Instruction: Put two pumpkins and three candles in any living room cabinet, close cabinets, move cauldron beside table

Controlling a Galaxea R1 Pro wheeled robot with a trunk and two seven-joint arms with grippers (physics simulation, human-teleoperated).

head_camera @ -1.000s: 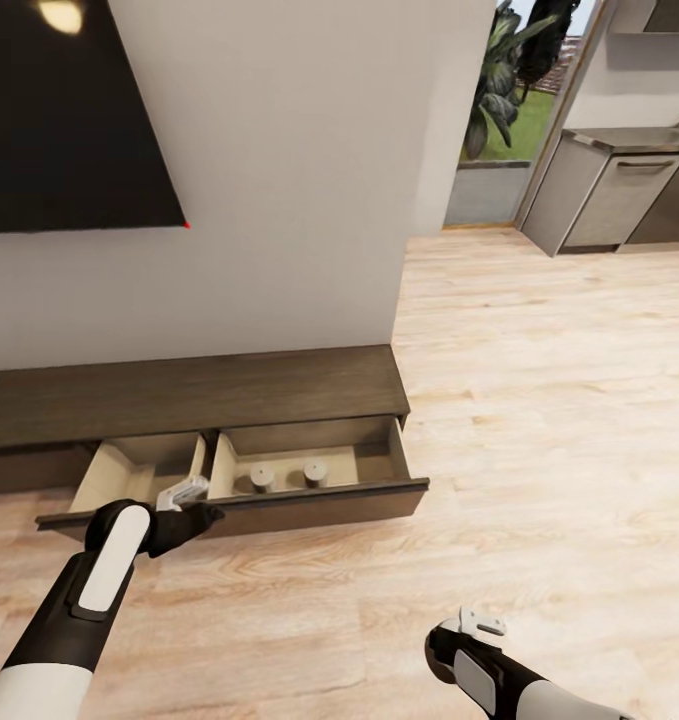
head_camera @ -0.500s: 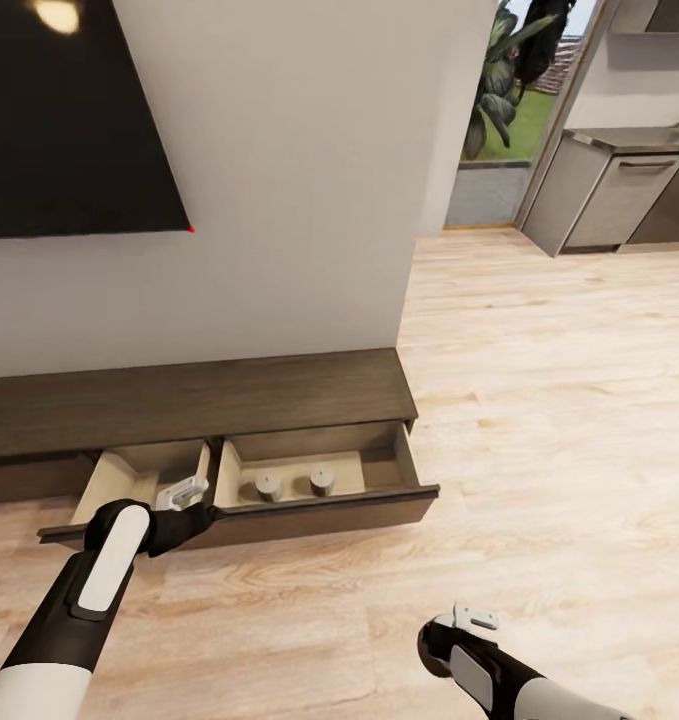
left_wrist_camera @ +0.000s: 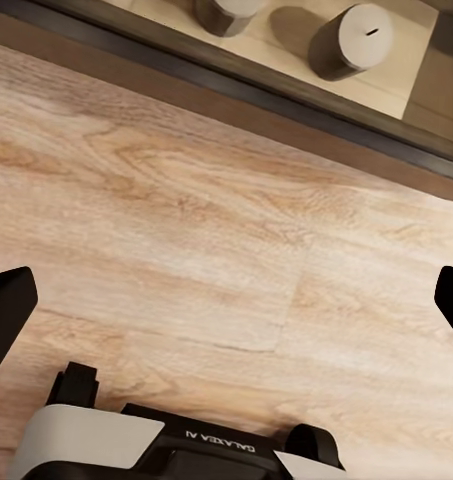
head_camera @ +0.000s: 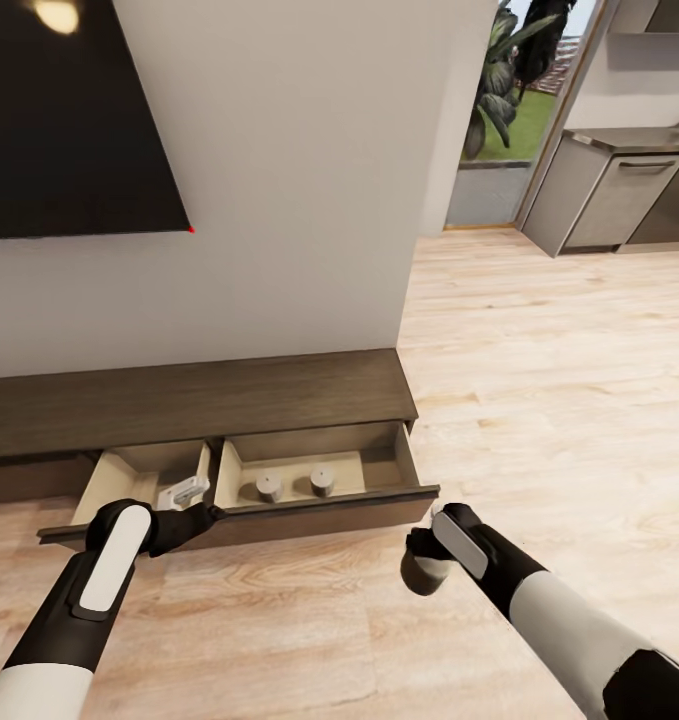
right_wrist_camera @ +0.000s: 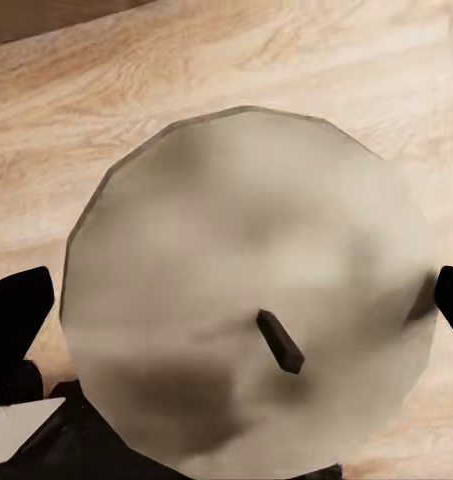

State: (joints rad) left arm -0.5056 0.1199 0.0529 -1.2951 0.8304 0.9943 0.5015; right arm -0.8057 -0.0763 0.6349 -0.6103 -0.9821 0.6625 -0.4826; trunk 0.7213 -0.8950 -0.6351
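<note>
The long dark-brown cabinet (head_camera: 194,400) stands against the wall with two drawers pulled out. In the right drawer (head_camera: 324,500) two grey candles (head_camera: 269,487) (head_camera: 322,482) stand upright; both candles (left_wrist_camera: 351,40) also appear in the left wrist view. My right gripper (head_camera: 421,562) is shut on a third candle (head_camera: 424,578), held high above the floor in front of that drawer's right end. Its pale top and dark wick (right_wrist_camera: 281,342) sit between the fingertips. My left gripper (head_camera: 207,517) is open at the drawer fronts, fingers (left_wrist_camera: 6,310) wide apart over bare floor.
A black TV screen (head_camera: 69,120) hangs on the white wall above the cabinet. Light wood floor (head_camera: 539,380) stretches to the right toward grey kitchen units (head_camera: 619,190) and a glass door with a plant (head_camera: 499,80) behind it.
My right arm has swung up and forward with the candle, from the picture's lower edge to just in front of the right drawer. The left arm has stayed put.
</note>
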